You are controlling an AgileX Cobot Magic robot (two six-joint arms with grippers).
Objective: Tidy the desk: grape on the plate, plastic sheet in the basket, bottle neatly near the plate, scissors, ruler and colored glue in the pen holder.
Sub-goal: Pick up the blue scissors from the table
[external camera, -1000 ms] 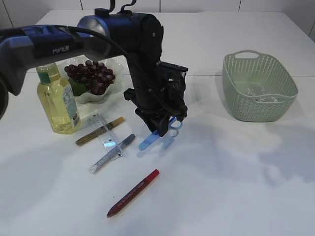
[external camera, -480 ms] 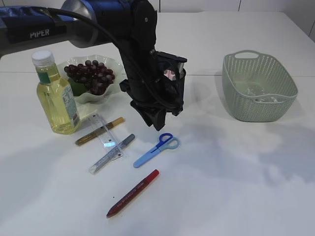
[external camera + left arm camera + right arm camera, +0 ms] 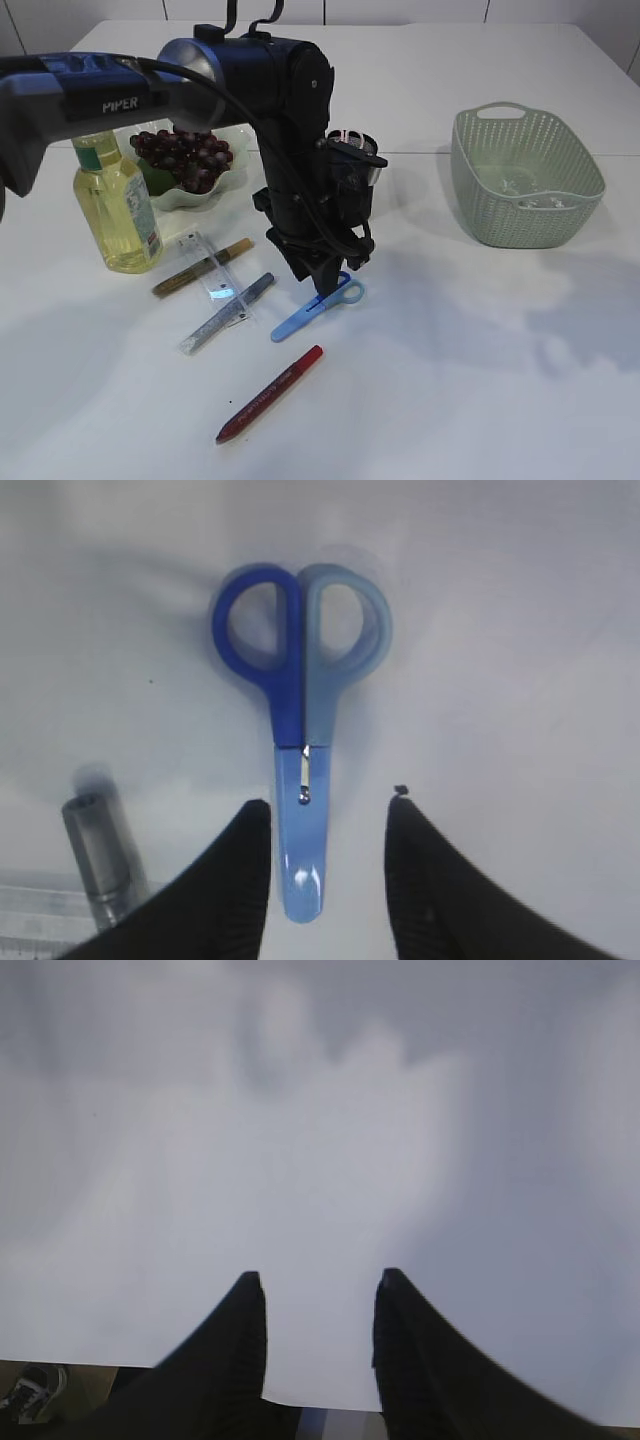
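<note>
The left gripper [image 3: 328, 815] points down at mid-frame in the exterior view, its two black fingers [image 3: 235, 880] parted, both still above the small blue plastic scissors [image 3: 300, 730], which lie flat on the white table [image 3: 450, 340]; the blade lies below the fingers, and no pinch shows. In the left wrist view the two-tone blue handles lie toward the top of the frame, and a grey glue pen [image 3: 98, 855] shows at lower left. The right gripper [image 3: 318, 1290] hangs with its fingers apart and nothing between them, over bare tabletop.

Left of the scissors in the exterior view lie the clear plastic ruler [image 3: 212, 268], a gold glue pen [image 3: 203, 266] and the grey one; a red glue pen [image 3: 271, 393] lies toward the bottom. At upper left, dark purple grapes [image 3: 185, 156] sit on the pale scalloped plate [image 3: 236, 134], with the bottle of yellow liquid [image 3: 112, 203] just beside it. The dark pen holder [image 3: 356, 165] stands behind the arm. The green woven basket [image 3: 524, 176] sits at upper right.
</note>
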